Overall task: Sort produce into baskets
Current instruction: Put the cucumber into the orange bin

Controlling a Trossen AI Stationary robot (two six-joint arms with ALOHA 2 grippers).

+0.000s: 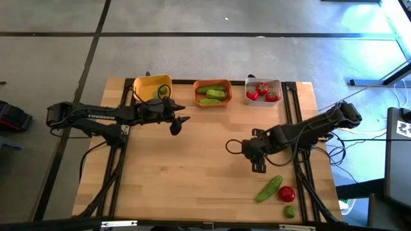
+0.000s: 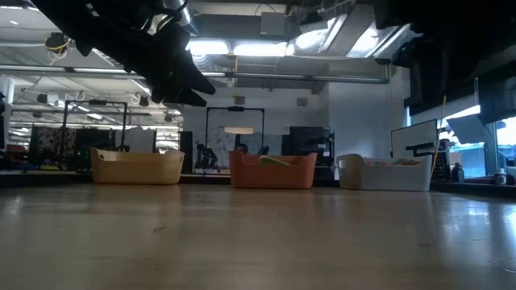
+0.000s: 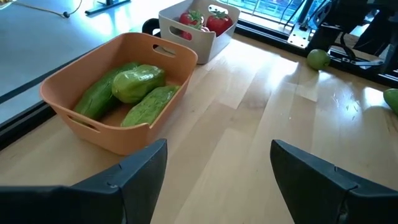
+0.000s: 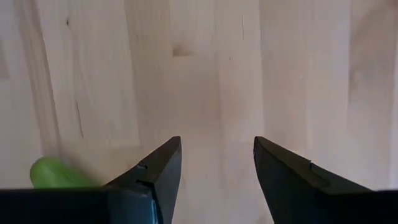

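Right gripper (image 1: 257, 160): jaws apart, nothing between them, poised over bare wood toward the table's right side, forward of centre. Its wrist view shows only tabletop between the fingers (image 4: 155, 177), with a green sliver of cucumber (image 4: 57, 174) at the frame's margin.

Left gripper (image 1: 176, 124): jaws apart and empty, hanging over the table just in front of the yellow basket (image 1: 152, 88).

Most remaining loose produce sits near the front right corner: the cucumber, a tomato (image 1: 286, 193) touching or just beside it, and a lime (image 1: 289, 210) closest to the front edge.

Along the back edge, the orange basket (image 1: 212, 94) already holds cucumbers and the white basket (image 1: 262, 91) holds tomatoes.

Judgement: the step in hand appears to be the right arm's approach to the cucumber. Recommended: centre the jaws across the cucumber's narrow width at mid-length, descend squarely, and avoid nudging the adjacent tomato, which would roll readily.
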